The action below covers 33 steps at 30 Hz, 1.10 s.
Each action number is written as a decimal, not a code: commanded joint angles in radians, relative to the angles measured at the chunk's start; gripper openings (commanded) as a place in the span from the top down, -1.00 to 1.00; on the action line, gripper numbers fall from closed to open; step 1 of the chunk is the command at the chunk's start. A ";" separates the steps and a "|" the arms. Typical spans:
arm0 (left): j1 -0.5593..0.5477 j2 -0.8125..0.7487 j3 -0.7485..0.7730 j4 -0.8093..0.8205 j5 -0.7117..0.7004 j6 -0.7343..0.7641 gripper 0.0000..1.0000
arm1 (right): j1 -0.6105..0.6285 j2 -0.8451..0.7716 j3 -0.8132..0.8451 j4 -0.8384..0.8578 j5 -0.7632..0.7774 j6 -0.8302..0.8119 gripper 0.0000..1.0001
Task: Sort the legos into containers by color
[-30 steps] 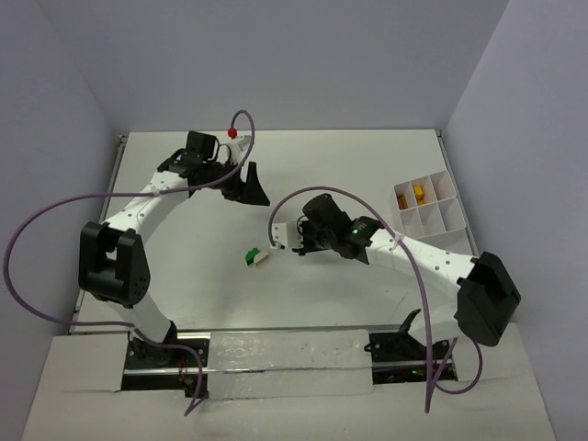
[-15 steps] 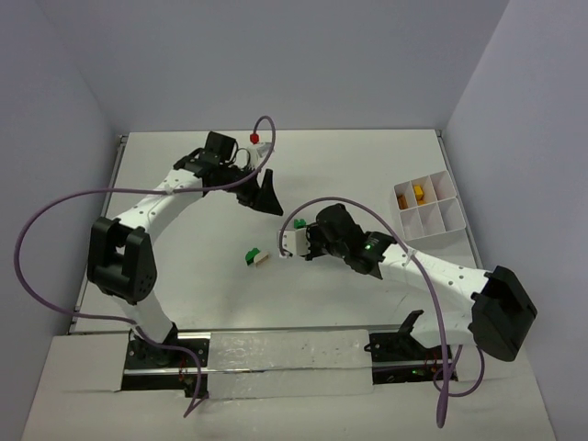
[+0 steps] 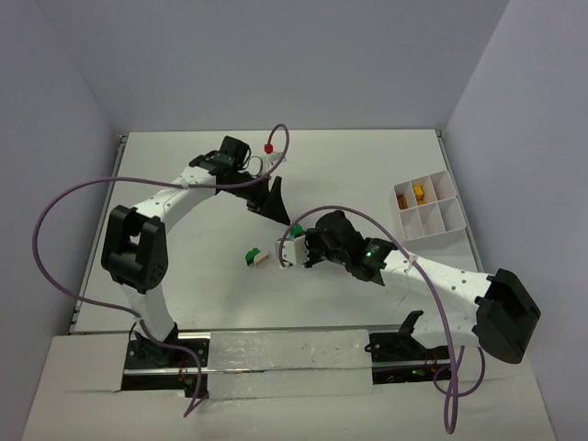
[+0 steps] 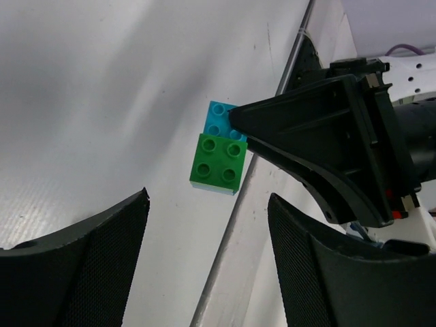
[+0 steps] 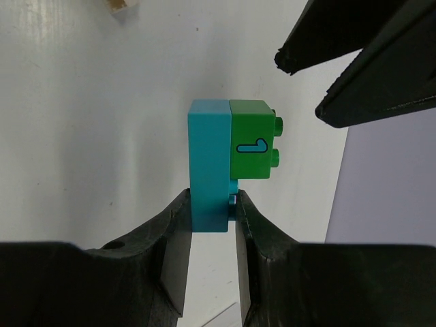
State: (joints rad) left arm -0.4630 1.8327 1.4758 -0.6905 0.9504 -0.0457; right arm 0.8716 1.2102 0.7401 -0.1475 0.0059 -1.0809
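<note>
Right gripper (image 5: 210,204) pinches teal brick (image 5: 208,163), green brick (image 5: 251,150) stuck on; left gripper (image 4: 206,203), wide and empty, faces them, likely to separate.

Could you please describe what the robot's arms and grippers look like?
The left arm and right arm have white links and bulky black joints, each trailed by a looping purple cable. The left gripper and right gripper have black tapered fingers, mesh-textured on the left.

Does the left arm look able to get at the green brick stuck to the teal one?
Probably yes: the right gripper pinches only the teal brick, leaving the green brick exposed, and the open left gripper faces it unobstructed.
</note>
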 commanded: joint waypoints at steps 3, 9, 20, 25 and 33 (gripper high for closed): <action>-0.017 0.017 0.057 -0.041 0.080 0.030 -0.44 | 0.010 -0.024 -0.004 0.065 -0.009 -0.019 1.00; -0.032 0.037 0.059 -0.059 0.090 0.035 -0.40 | 0.010 -0.026 0.002 0.047 -0.009 -0.015 1.00; -0.034 0.048 0.061 -0.037 0.061 0.023 -0.38 | 0.037 -0.029 0.011 0.036 -0.007 -0.010 1.00; -0.034 0.064 0.063 -0.050 0.064 0.033 -0.29 | 0.044 -0.030 0.015 0.032 -0.009 -0.004 1.00; -0.033 0.069 0.054 -0.076 0.093 0.089 -0.09 | 0.044 -0.028 0.012 0.027 -0.009 -0.008 1.00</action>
State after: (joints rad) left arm -0.4904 1.9022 1.4914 -0.7487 1.0044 -0.0058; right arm 0.9073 1.2102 0.7341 -0.1432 0.0061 -1.0908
